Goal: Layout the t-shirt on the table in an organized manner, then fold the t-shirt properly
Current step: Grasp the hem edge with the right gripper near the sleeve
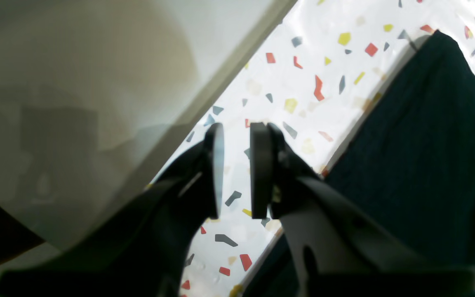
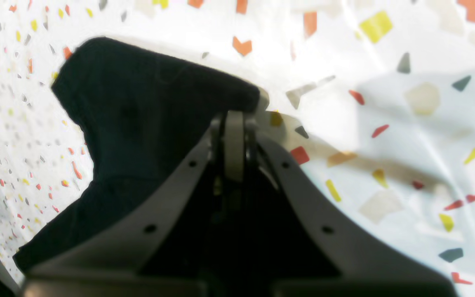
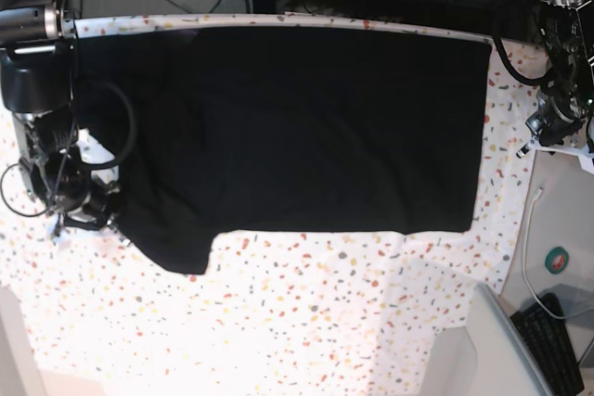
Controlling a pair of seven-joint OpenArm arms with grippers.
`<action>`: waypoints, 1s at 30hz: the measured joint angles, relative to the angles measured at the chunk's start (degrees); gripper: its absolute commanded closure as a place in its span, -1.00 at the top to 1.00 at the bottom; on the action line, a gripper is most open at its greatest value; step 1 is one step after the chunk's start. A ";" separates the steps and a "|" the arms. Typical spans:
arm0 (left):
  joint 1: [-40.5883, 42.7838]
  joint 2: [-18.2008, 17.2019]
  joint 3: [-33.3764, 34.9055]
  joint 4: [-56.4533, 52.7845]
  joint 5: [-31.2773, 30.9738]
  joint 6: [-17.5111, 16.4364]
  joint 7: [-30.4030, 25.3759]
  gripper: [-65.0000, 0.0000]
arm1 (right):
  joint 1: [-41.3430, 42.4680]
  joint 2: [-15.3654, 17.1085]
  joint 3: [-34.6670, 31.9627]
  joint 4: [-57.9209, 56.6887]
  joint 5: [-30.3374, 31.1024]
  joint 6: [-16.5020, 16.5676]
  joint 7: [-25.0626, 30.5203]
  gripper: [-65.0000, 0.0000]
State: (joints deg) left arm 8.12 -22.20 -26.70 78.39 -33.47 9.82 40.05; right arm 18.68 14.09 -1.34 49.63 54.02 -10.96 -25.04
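The black t-shirt [image 3: 306, 127] lies spread flat across the speckled table [image 3: 297, 322], one sleeve [image 3: 172, 248] pointing to the front left. In the right wrist view my right gripper [image 2: 234, 123] is shut, its tips pinched on the hem of that sleeve [image 2: 146, 95]. My left gripper [image 1: 237, 173] hovers over bare speckled cloth [image 1: 303, 82] beside the t-shirt's straight edge [image 1: 427, 144]. Its jaws stand a little apart with nothing between them. In the base view the left arm [image 3: 557, 108] is at the table's right edge, just off the shirt.
A plain pale side surface [image 1: 97, 82] borders the table beside my left gripper. At the base view's right stand a keyboard [image 3: 557, 340], a grey box [image 3: 497, 345], a green tape roll [image 3: 557, 260] and a white cable [image 3: 529, 248]. Cables hang around the right arm [image 3: 56, 173].
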 measured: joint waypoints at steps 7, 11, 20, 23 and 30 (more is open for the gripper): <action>0.00 0.02 0.00 -0.02 0.02 0.00 -0.04 -0.69 | -2.08 0.48 0.00 11.87 0.00 -0.13 -0.09 -1.00; 0.00 0.00 0.00 -0.02 0.02 0.02 -0.02 -0.69 | -2.89 0.44 0.00 12.79 0.02 -0.11 -2.25 -1.00; -0.02 0.00 0.00 -0.02 0.00 0.00 0.00 -0.69 | -3.61 0.46 0.07 11.08 0.04 -0.13 -2.16 -1.00; 0.00 0.00 0.00 -0.02 0.00 0.00 0.00 -0.69 | -3.52 0.48 0.07 9.11 0.00 -0.13 -2.16 -1.00; 0.00 0.00 0.00 -0.02 0.00 0.00 0.00 -0.69 | -3.48 2.25 -0.04 9.27 -0.13 -0.13 -2.10 -0.10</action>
State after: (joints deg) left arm 8.12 -22.20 -26.70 78.37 -33.47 9.82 40.05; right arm 15.20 16.34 -1.39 58.89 53.89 -11.09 -27.14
